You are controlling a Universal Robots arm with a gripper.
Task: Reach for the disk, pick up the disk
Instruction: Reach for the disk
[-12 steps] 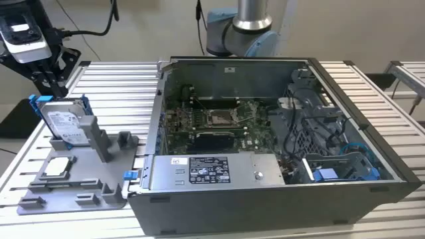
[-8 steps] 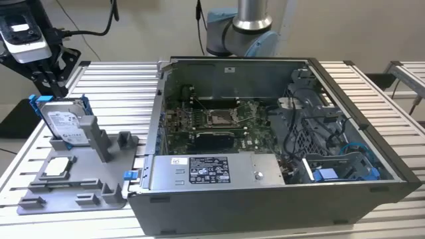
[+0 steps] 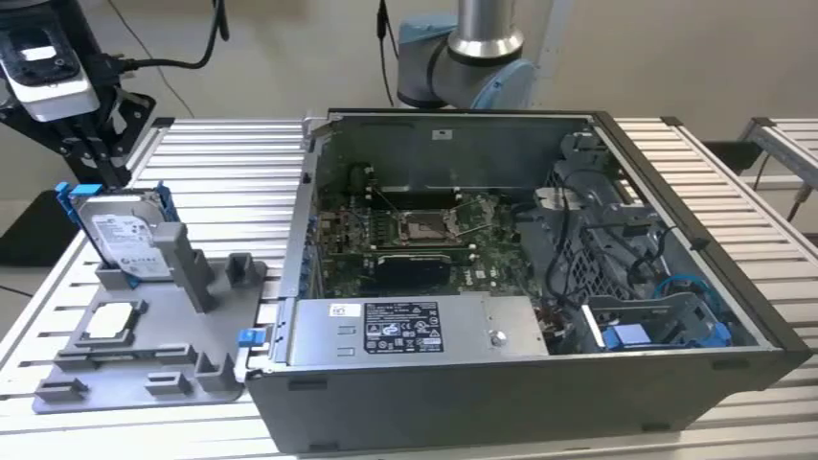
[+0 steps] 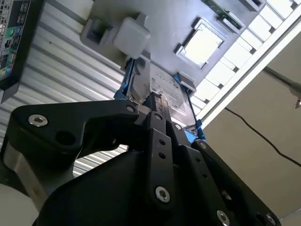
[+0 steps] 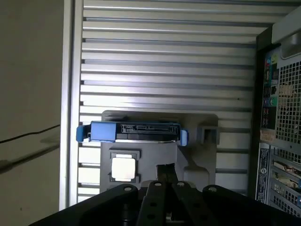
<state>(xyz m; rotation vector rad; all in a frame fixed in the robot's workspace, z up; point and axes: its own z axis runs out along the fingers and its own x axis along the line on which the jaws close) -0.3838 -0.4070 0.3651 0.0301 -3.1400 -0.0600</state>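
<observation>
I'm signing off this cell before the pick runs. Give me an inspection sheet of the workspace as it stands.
Surface: slatted metal table, bearing a grey fixture tray.
Job's things: disk upright in the tray's slot, not lifted.
Clutter: open computer case; square chip flat in a tray recess.
Grippers: gripper just above the disk's top edge; contact unclear.
Cables: black cable near the wrist; blue cables inside the case.
Surroundings: arm base behind the case; second table at the exterior view's right.
</observation>
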